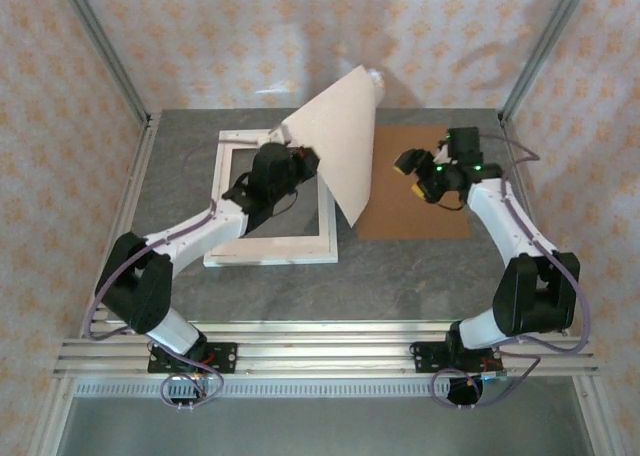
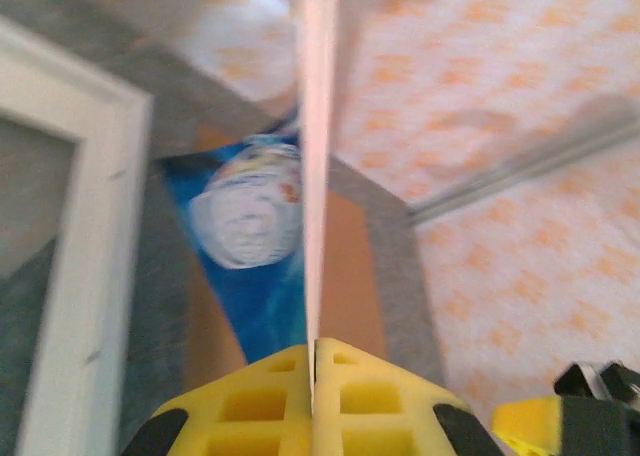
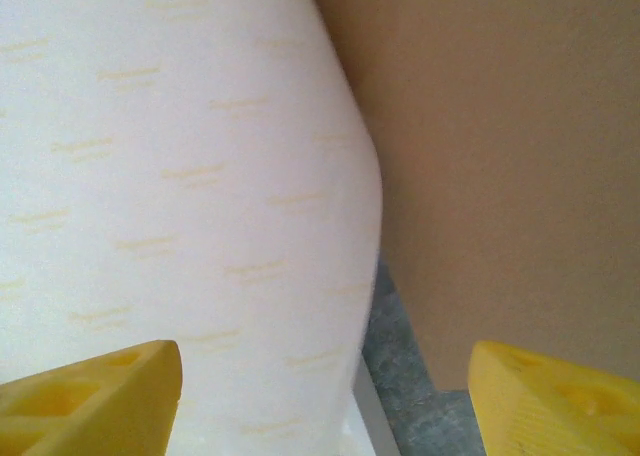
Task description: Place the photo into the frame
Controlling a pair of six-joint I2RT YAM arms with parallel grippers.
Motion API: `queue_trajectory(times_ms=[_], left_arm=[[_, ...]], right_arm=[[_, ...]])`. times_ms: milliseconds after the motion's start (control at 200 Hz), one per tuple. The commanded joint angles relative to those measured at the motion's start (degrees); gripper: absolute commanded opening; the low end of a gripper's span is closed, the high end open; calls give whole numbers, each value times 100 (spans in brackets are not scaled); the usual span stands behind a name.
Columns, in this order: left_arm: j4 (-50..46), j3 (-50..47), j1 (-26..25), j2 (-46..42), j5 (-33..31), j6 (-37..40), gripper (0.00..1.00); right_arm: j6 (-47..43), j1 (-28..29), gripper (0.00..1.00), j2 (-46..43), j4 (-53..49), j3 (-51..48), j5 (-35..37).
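1. Though we see only its back from above, the photo (image 1: 340, 136) reads there as a plain pale cream sheet. It is held up off the table (image 1: 400, 276) and tilted, with one corner pointing down and another rising toward the far wall.
2. From the left wrist we see it edge-on. The printed face is teal-blue with a round white helmeted figure.
3. From the right wrist, we make out faint rows of pale yellow lettering across the back.
4. We see the left gripper (image 2: 312, 364) with its yellow fingers pressed together on the photo's edge.
5. We find the frame (image 1: 270, 252), white and thin-bordered, lying flat just left of the photo, under the left arm.
6. We see the brown backing board (image 1: 425, 211) lying flat to the right.
7. Above the board's far left part hangs the right gripper (image 1: 412, 172), just right of the photo, fingers well apart and holding nothing.
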Motion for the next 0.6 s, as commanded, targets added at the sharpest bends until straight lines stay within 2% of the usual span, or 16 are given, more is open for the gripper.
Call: queue_trajectory(times_ms=[0, 150, 245, 425, 596], left_arm=[[480, -649, 36, -645, -1036, -815, 0], [-17, -1419, 40, -1520, -1883, -1126, 0], [-541, -1670, 40, -1960, -2206, -1227, 0], [-1035, -2211, 42, -2553, -2426, -1750, 0], [-1149, -2545, 42, -2883, -2473, -2092, 0]], right_arm=[[633, 422, 75, 153, 1157, -348, 224], [799, 1248, 75, 415, 1707, -565, 581], [1024, 1606, 75, 657, 2184, -746, 629], [1327, 2104, 76, 1189, 2976, -897, 630], [1616, 2279, 76, 1601, 3586, -896, 627]])
